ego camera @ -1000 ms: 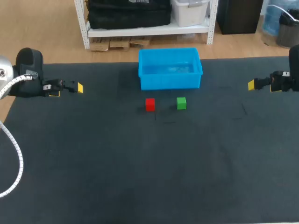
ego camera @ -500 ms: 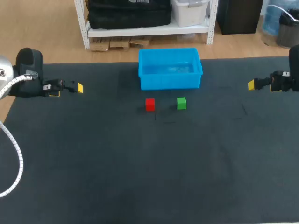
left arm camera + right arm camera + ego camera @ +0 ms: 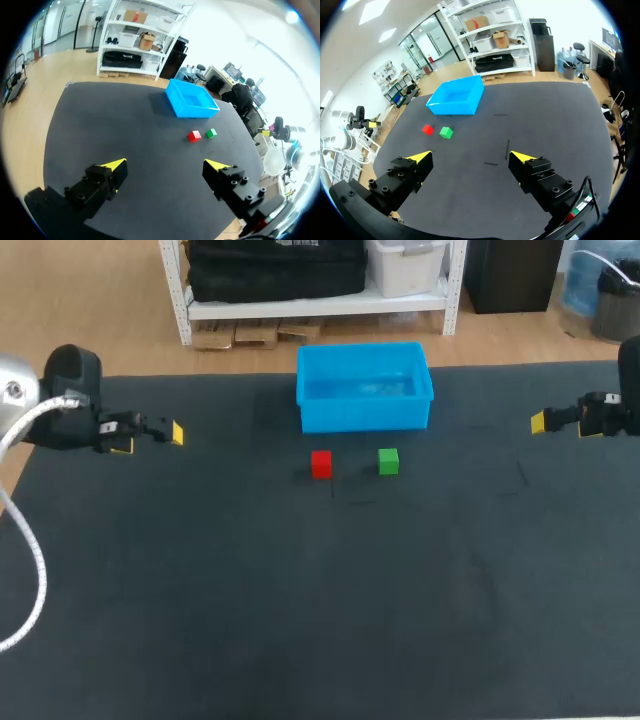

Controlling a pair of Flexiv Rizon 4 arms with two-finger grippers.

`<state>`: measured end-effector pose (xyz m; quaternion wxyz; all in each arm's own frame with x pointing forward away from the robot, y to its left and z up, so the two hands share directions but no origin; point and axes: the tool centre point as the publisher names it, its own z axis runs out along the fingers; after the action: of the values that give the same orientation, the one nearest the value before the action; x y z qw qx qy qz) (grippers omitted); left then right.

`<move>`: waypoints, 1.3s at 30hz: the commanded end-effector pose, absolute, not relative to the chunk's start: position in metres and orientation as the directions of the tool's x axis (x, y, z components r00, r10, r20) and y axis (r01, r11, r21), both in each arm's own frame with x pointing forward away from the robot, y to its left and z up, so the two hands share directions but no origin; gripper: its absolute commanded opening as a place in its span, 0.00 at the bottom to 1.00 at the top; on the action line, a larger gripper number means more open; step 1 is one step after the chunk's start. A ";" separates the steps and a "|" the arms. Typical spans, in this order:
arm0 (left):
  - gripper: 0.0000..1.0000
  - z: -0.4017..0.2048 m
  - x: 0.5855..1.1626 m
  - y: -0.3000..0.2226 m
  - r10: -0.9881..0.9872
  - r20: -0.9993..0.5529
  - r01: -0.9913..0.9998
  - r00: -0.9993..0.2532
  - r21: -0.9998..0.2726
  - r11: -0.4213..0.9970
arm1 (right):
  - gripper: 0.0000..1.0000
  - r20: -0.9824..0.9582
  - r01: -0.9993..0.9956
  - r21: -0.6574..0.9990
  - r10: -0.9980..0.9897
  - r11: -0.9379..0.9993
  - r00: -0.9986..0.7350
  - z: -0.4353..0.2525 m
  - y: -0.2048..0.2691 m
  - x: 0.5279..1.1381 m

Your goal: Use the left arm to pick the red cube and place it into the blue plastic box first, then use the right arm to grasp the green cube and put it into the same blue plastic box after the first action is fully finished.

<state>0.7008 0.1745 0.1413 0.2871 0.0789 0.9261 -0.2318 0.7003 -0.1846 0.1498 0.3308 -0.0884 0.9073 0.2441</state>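
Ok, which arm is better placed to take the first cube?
Left, I'd say. The red cube lies on the left gripper's side of the green cube, the left gripper is open with nothing in its way, and the box holds nothing yet.

Bright overhead light, white glare in wrist views, faint shadows
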 end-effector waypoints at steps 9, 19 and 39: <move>1.00 0.136 0.731 0.109 0.024 -0.352 0.088 -0.936 -0.167 0.982 | 1.00 -0.643 -0.322 0.384 0.000 0.865 -0.766 0.150 -0.185 0.700; 1.00 0.133 0.739 0.089 0.034 -0.324 0.095 -0.945 -0.173 0.980 | 1.00 -0.643 -0.322 0.384 0.000 0.865 -0.766 0.150 -0.185 0.700; 1.00 0.133 0.739 0.089 0.034 -0.324 0.095 -0.945 -0.173 0.980 | 1.00 -0.643 -0.322 0.384 0.000 0.865 -0.766 0.150 -0.185 0.700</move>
<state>0.7386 0.0898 0.1329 0.1622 0.0340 0.9816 -0.0950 0.7003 -0.1846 0.1498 0.3308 -0.0883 0.9073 0.2441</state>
